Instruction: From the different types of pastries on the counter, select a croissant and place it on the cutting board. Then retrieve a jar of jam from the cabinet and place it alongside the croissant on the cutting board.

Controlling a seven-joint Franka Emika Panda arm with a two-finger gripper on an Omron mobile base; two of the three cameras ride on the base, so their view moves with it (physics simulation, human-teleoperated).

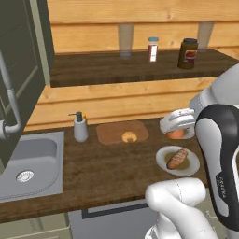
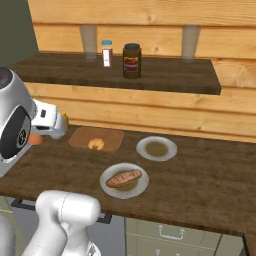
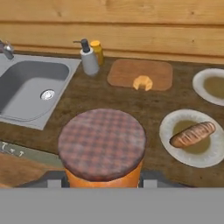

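Dark counter (image 3: 113, 103) carries the cutting board (image 3: 127, 70) with croissant (image 3: 142, 82) aboard; gripper (image 3: 103, 181) pinches the jar of jam (image 3: 102, 146), bound beside it.

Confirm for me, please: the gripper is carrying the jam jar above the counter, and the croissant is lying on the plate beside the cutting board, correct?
Not quite. The gripper does carry the jam jar above the counter, but the croissant lies on the cutting board itself, as the hand view shows. The plate beside the board holds the brown bread roll.
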